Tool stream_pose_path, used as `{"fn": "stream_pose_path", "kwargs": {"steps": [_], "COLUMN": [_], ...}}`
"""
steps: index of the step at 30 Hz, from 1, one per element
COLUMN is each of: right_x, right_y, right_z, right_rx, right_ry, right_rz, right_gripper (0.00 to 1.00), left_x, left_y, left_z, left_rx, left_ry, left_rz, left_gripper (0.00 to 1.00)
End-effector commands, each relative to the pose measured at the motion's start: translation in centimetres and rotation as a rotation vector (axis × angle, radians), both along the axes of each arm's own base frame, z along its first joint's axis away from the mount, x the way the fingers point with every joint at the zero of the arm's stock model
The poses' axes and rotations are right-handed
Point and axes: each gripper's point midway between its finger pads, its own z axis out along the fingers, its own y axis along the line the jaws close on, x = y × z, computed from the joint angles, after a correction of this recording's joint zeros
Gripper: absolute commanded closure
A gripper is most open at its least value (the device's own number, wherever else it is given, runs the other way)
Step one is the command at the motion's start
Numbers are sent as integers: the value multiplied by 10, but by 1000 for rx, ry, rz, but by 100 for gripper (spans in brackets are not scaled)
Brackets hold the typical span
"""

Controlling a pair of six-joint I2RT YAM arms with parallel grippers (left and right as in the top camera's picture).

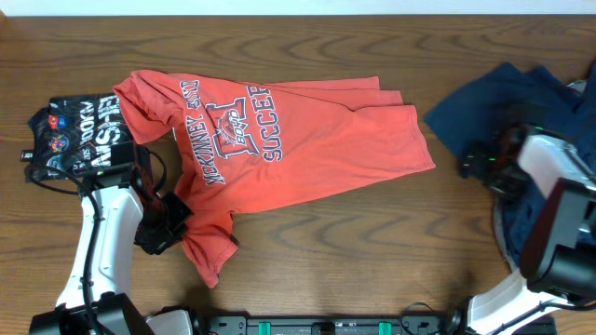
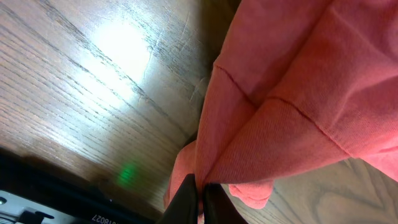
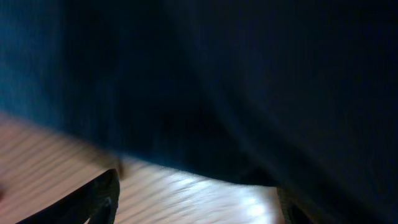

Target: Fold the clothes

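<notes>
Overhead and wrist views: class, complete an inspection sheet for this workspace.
Surface: wood-grain table.
Job's things: shirt, print up, rumpled, not yet folded.
Clutter: folded black shirt by the shirt's left end; navy cloth at right.
Grippers: left gripper shut on the shirt's edge; right gripper open at the navy cloth.
Cables: black cable looping beside the black shirt.
Surroundings: black rail along the near edge.

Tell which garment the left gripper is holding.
The orange-red T-shirt printed with soccer lettering; the left gripper pinches its fabric. The plain navy garment lies by the right arm.
</notes>
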Motion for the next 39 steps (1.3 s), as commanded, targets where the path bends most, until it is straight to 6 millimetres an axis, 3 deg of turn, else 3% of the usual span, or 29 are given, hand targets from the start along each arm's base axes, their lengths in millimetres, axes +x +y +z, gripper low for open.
{"fn": "stream_pose_path", "kwargs": {"steps": [1,2,4,6,9,14,18,20,21,24,26,31,36,39], "right_x": [-3,1,18,30,29,21,30,44,52,77,90,105,112,117], "right_y": [-38,-37,-15,17,64,110,99,97,98,98,96,92,98,91], "right_z": [12,16,31,51,74,69,47,44,45,48,49,34,2,-17], "right_rx": [-12,45,217,374,516,486,245,173,154,120,102,88,130,97], "right_ry": [-42,-81,-204,-318,-373,-271,-163,-190,-218,-311,-355,-382,-371,-357], "right_rz": [-157,-159,-41,101,267,428,358,356,362,383,383,381,404,393], "right_gripper": [18,18,19,21,21,17,14,19,25,74,86,98,98,99], "left_x": [-3,-3,-3,-2,-2,0,0,1,1,2,2,2,5,7], "left_y": [5,4,5,5,5,5,5,5,5,6,6,5,6,7], "left_z": [1,1,1,1,1,1,1,1,1,1,1,1,0,0], "left_rx": [21,20,21,21,21,22,23,24,24,25,25,25,28,30], "left_ry": [4,5,4,1,0,-5,-6,-9,-11,-13,-13,-13,-26,-33], "left_rz": [-22,-22,-22,-22,-22,-22,-22,-22,-22,-22,-22,-21,-21,-21], "left_gripper": [94,94,94,94,94,94,94,94,94,94,94,94,94,94]}}
